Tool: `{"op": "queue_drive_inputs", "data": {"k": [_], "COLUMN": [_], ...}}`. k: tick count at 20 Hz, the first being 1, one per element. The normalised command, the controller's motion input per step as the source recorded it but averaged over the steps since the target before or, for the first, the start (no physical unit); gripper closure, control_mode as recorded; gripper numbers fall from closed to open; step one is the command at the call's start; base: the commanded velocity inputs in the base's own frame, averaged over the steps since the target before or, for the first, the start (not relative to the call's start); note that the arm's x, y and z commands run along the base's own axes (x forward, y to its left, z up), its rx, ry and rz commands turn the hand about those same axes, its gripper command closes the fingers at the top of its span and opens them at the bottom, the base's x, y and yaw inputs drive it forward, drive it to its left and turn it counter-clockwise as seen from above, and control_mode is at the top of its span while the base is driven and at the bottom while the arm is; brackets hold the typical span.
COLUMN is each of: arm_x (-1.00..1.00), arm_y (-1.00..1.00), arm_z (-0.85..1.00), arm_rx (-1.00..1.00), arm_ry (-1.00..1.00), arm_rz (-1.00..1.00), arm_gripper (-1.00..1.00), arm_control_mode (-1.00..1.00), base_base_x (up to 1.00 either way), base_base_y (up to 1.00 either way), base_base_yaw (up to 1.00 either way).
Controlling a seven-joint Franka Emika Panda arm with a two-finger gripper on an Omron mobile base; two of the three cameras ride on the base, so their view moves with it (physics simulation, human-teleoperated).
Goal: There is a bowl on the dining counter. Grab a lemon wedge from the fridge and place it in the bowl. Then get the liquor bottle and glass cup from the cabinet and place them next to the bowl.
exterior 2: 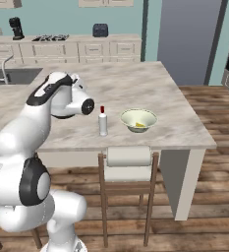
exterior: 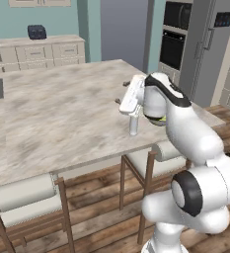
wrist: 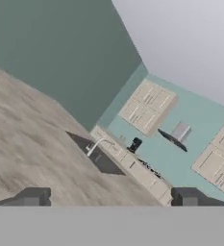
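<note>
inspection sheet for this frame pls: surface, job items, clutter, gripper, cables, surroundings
Surface: marbled counter, sink set in at its far end.
Job items: bowl near the counter's front edge, lemon wedge inside it; bottle upright beside the bowl, apart from it; glass cup not seen; fridge doors shut.
Clutter: nothing seen on the counter.
Gripper: gripper open, holding nothing, pointing away over the counter towards the sink.
Cables: nothing seen.
Surroundings: stools tucked under the counter, ovens beside the fridge, toaster and coffee machine on the back counter.
</note>
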Motion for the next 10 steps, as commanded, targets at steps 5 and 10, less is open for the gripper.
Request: {"op": "queue_drive_inputs", "data": {"k": [5, 10], "arm_x": [-0.11, -0.06], "arm_y": [0.6, 0.21], "arm_z": [0.56, 0.42], "arm_rx": [0.0, 0.01], "arm_ry": [0.35, 0.53], "arm_rz": [-0.4, -0.41], "arm_gripper": [-1.0, -1.0], "arm_control_mode": [-1.0, -1.0], "base_base_x": [0.0, 0.0], "base_base_y": [0.0, 0.0], "base_base_yaw": [0.0, 0.0]}}
